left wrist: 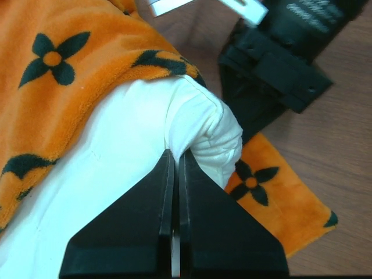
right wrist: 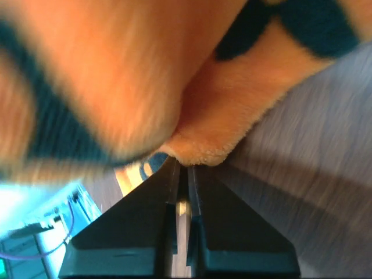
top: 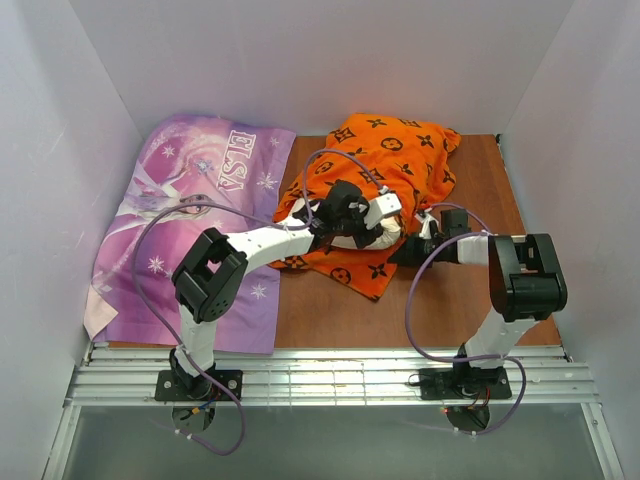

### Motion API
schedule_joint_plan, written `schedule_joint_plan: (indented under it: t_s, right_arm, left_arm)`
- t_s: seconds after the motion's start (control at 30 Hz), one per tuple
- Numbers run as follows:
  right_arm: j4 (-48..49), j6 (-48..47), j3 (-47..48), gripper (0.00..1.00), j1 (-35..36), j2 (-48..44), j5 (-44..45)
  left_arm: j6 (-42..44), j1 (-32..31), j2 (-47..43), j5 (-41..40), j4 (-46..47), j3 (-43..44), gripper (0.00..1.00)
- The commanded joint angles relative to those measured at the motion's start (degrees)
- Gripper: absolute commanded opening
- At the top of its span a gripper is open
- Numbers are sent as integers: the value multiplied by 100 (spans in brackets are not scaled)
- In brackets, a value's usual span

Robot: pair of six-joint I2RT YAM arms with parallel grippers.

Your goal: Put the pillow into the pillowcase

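The orange pillowcase (top: pixel 395 155) with black motifs lies bunched at the back centre of the table. The cream-white pillow (left wrist: pixel 110 180) is mostly inside it, and one corner sticks out at the near open edge (top: pixel 388 236). My left gripper (left wrist: pixel 176 156) is shut on that pillow corner, with the orange fabric (left wrist: pixel 70 87) draped over the pillow. My right gripper (right wrist: pixel 183 165) is shut on the hem of the pillowcase (right wrist: pixel 209 133), right beside the left one. In the top view the left gripper (top: pixel 372 232) and the right gripper (top: pixel 402 250) meet at the opening.
A purple "ELSA" print fabric (top: pixel 190 230) covers the table's left side. The brown wooden table (top: pixel 470 320) shows bare at the near right. White walls close in on three sides. A metal rail (top: pixel 330 380) runs along the front edge.
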Motion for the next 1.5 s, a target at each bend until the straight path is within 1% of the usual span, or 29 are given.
schedule_joint_plan:
  t_s: [0.0, 0.03, 0.07, 0.1, 0.13, 0.17, 0.27, 0.3, 0.4, 0.53, 0.7, 0.73, 0.8, 0.83, 0.87, 0.9, 0.93, 1.0, 1.03, 1.1, 1.13, 1.17, 1.2, 1.23, 1.27, 1.3, 1.33, 1.37, 1.47]
  right_arm:
    - [-814, -687, -43, 1, -53, -927, -298]
    - [-1025, -898, 1, 1, -80, -1261, -535]
    - [-1393, -1301, 71, 1, -106, -1943, -1190]
    - [-1571, -1453, 98, 1, -115, -2298, -1449]
    - [-1703, -1533, 107, 1, -106, -2962, -1687]
    - [-1774, -1533, 98, 1, -106, -3265, -2107]
    - [-2493, -1804, 238, 1, -106, -4099, -2619]
    - [-3026, -2076, 256, 1, -106, -4225, -2716]
    - [-3514, -2210, -6, 1, -106, -4533, -3103]
    - [-3576, -1983, -525, 1, -89, -4884, -3166]
    - [-3524, -1815, -684, 1, -62, -5105, -2973]
    - [-3471, -1780, -658, 1, -62, -5087, -2781]
    - [-3374, -1840, -343, 3, -71, -4930, -2604]
    - [-3374, -1919, -167, 29, -62, -4712, -2507]
    - [-3374, -2085, 278, 39, -62, -4596, -2185]
    - [-3348, -2331, 509, 49, -54, -4473, -1929]
    - [-3278, -2446, 711, 62, -45, -4194, -1648]
    - [-3006, -2657, 1342, 77, 156, -3876, -778]
    - [-2996, -2780, 1572, 79, 314, -3509, -96]
    - [-2996, -3148, 2125, 84, 999, -2964, 636]
    - [-2996, -3237, 2268, 85, 1288, -2804, 1371]
    - [-2987, -3343, 2400, 86, 1857, -2637, 1726]
    - [-2961, -3440, 2610, 88, 2132, -2487, 2060]
    - [-2874, -3615, 2716, 89, 2413, -2146, 2751]
    - [-2856, -3686, 2865, 90, 2895, -1952, 3106]
    - [-2821, -3756, 2997, 92, 3126, -1532, 3440]
    - [-2803, -3931, 3303, 92, 3337, -1319, 4140]
    - [-2785, -3994, 3437, 93, 3713, -1099, 4486]
    - [-2566, -4249, 3806, 95, 4137, -334, 5331]
  left_arm:
    - [-236, 311, -230, -83, -18, 419, 0]
    - [-236, 347, -204, -170, -18, 507, 0]
    - [-254, 461, -151, -206, -61, 647, 0]
    - [-297, 514, -133, -250, -70, 909, 0]
    - [-419, 575, -133, -276, -97, 1060, 0]
    - [-438, 637, -124, -337, -166, 1183, 0]
    - [-167, 673, -290, -566, -124, 1273, 0]
    - [-96, 664, -343, -584, -106, 1124, 0]
    - [45, 594, -143, -671, -325, 851, 0]
    - [-68, 541, 551, -567, -642, 369, 0]
    - [-130, 550, 404, 3, -800, -134, 0]
    - [-122, 550, 281, 135, -1070, -152, 15]
    - [-104, 620, -367, 583, -1483, -274, 35]
    - [-252, 663, -683, 1098, -1633, -414, 45]
    - [-384, 829, -1426, 1347, -1722, -581, 60]
    - [-551, 935, -1790, 1524, -1740, -930, 68]
    - [-1014, 1015, -2090, 1595, -1740, -1064, 72]
    - [-1386, 1261, -2853, 1369, -2011, -1337, 76]
    - [-1666, 1357, -3049, 1263, -2335, -1408, 76]
    - [-1835, 1630, -3444, 676, -2592, -1758, 80]
    - [-1871, 1674, -3516, 394, -2854, -1899, 80]
    - [-1888, 1901, -3578, 165, -2909, -2040, 80]
    - [-1862, 2060, -3630, 102, -2962, -2181, 82]
    - [-1880, 2174, -3596, -90, -3093, -2373, 82]
    - [-1906, 2402, -3518, -196, -3172, -2419, 82]
    - [-1923, 2509, -3430, -189, -3260, -2454, 82]
    - [-1958, 2631, -3281, -215, -3313, -2498, 82]
    - [-1985, 2667, -3236, -137, -3279, -2524, 83]
    - [-2038, 2677, -3060, -57, -2946, -2639, 85]
